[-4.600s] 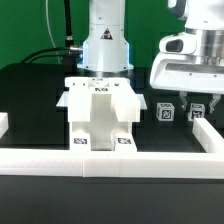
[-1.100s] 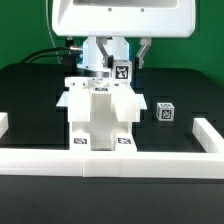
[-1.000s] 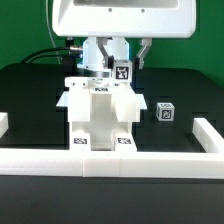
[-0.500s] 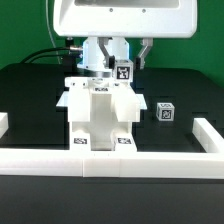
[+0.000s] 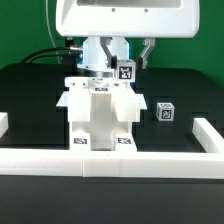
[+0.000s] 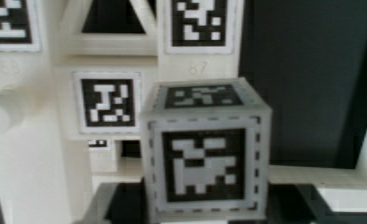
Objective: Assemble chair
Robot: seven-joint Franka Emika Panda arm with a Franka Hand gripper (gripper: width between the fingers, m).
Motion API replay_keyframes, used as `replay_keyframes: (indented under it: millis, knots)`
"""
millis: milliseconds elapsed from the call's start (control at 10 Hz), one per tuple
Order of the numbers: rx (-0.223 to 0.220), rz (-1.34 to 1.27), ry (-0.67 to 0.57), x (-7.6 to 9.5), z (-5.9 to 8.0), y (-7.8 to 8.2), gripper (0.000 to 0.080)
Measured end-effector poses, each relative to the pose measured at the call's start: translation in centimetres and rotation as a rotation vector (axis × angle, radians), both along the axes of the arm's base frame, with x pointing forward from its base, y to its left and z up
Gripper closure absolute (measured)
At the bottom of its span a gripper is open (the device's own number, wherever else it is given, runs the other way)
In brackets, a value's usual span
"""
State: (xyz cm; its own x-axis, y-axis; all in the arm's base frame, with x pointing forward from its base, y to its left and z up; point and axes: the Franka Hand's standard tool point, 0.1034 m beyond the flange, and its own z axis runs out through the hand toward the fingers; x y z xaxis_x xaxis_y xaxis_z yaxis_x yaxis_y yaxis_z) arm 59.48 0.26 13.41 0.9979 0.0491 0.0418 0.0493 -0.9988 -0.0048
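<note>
The end effector grasps one block, now carried up from the table. The chair frame stands just below it. Fitting the block there seems next.

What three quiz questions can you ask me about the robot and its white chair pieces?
1. True or false: the gripper grips a tagged block near the top of the chair assembly.
2. Where is the loose block? A: on the black table, at the exterior view's right of the assembly. B: on top of the assembly. C: between the gripper's fingers.
3. Fill in: the exterior view shows ___ tags on the assembly's lowest front ends.

Key: 1 true; 2 A; 3 two.
</note>
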Motion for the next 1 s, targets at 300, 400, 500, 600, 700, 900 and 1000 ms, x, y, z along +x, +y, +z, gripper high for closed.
replay_keyframes:
  millis: [300, 400, 500, 600, 700, 900, 1000]
  knots:
    - [-0.001, -0.001, 0.003, -0.11, -0.2, -0.09, 0.0515]
    - [-0.001, -0.003, 0.003, -0.12, -0.22, -0.26, 0.0515]
    - [-0.002, -0.004, 0.002, -0.14, -0.31, -0.27, 0.0515]
    - [-0.004, -0.003, -0.002, -0.07, -0.42, -0.23, 0.0515]
    - [-0.007, -0.001, -0.009, 0.07, -0.56, -0.15, 0.0515]
    - [-0.01, -0.001, -0.019, 0.25, -0.65, -0.13, 0.0515]
    - [-0.011, -0.001, -0.022, 0.3, -0.69, -0.13, 0.0515]
